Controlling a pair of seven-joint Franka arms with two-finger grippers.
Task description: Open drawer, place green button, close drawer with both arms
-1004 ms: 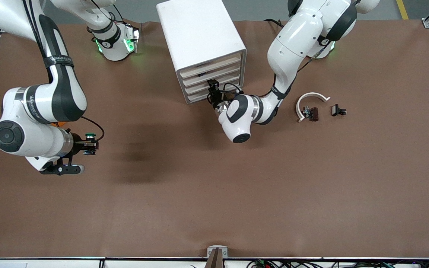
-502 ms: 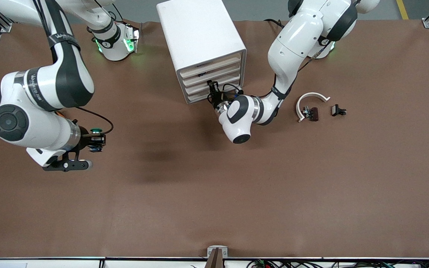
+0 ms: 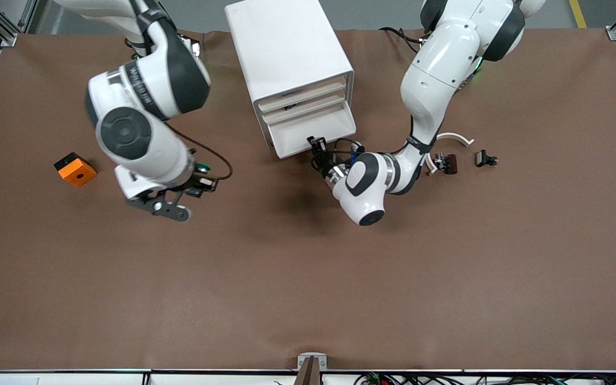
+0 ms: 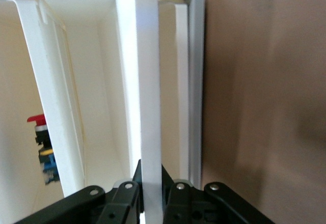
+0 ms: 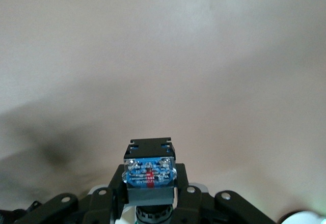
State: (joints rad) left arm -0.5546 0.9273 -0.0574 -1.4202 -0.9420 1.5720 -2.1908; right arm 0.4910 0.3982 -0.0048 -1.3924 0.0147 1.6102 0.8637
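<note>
The white cabinet stands at the robots' edge of the table, mid-way along it. One lower drawer is pulled part way out, and its white tray shows. My left gripper is shut on the cream drawer front, pinching its edge. My right gripper is shut on the button, with the green cap up, above the bare table between the orange block and the cabinet. In the right wrist view the button's boxy body with a blue label sits between the jaws.
An orange square block with a hole lies toward the right arm's end. A white curved strip with small black parts lies toward the left arm's end. A red-capped part sits inside a neighbouring drawer.
My right arm has swung toward the cabinet with the button in it, uncovering the orange block. My left gripper has pulled the drawer out from the cabinet.
</note>
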